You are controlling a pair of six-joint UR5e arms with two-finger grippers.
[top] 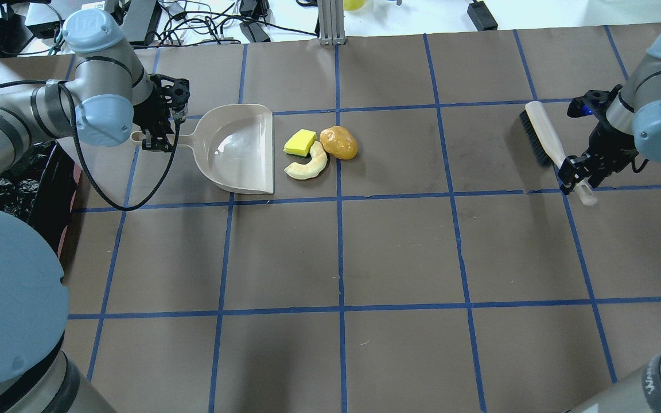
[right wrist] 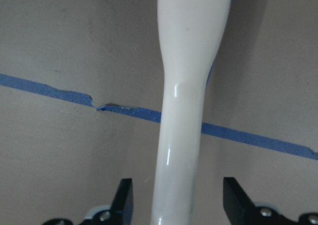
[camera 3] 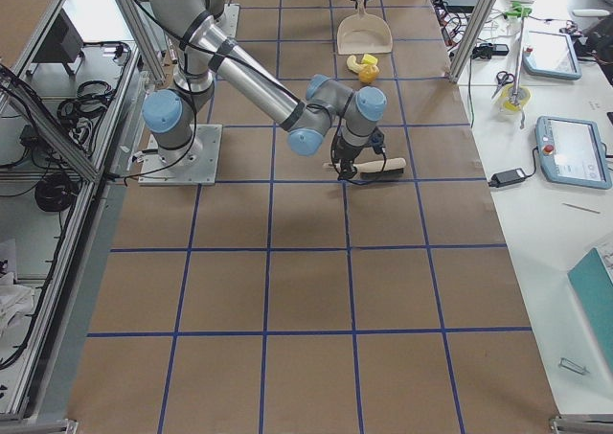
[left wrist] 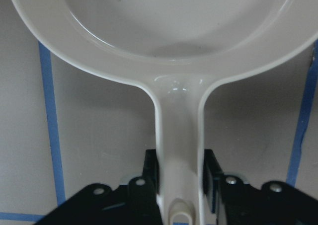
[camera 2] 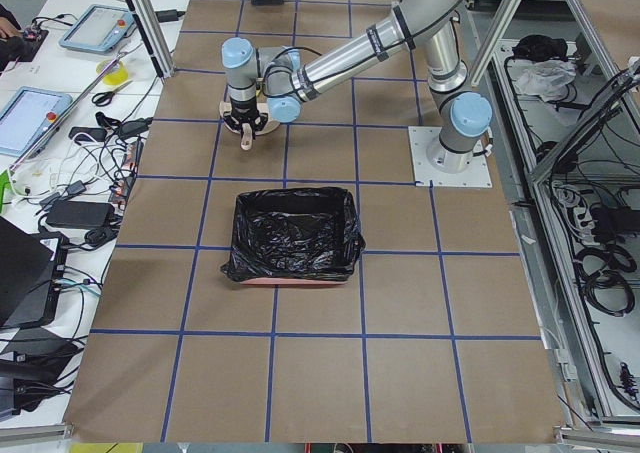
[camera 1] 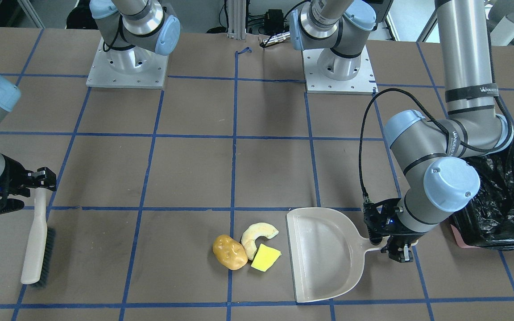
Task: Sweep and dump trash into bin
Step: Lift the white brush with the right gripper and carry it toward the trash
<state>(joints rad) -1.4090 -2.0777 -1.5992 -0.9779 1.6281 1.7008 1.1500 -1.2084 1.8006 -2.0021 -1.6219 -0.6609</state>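
The trash lies together on the table: a golden-brown lump [camera 1: 230, 252], a pale crescent [camera 1: 257, 235] and a yellow wedge [camera 1: 266, 258], just off the open lip of the beige dustpan [camera 1: 324, 256]. My left gripper [camera 1: 384, 243] is shut on the dustpan's handle [left wrist: 180, 150], and the pan rests flat. My right gripper [right wrist: 179, 200] is open, its fingers straddling the white handle of a brush [camera 1: 36, 240] with a gap on each side. The brush lies on the table. The black-lined bin [camera 2: 295, 235] stands behind my left arm.
The bin [camera 1: 502, 200] sits close beside the left arm's elbow, at the table's left end. The two arm bases [camera 1: 127, 67] stand on plates at the robot's side. Blue tape lines grid the brown table [top: 399, 246].
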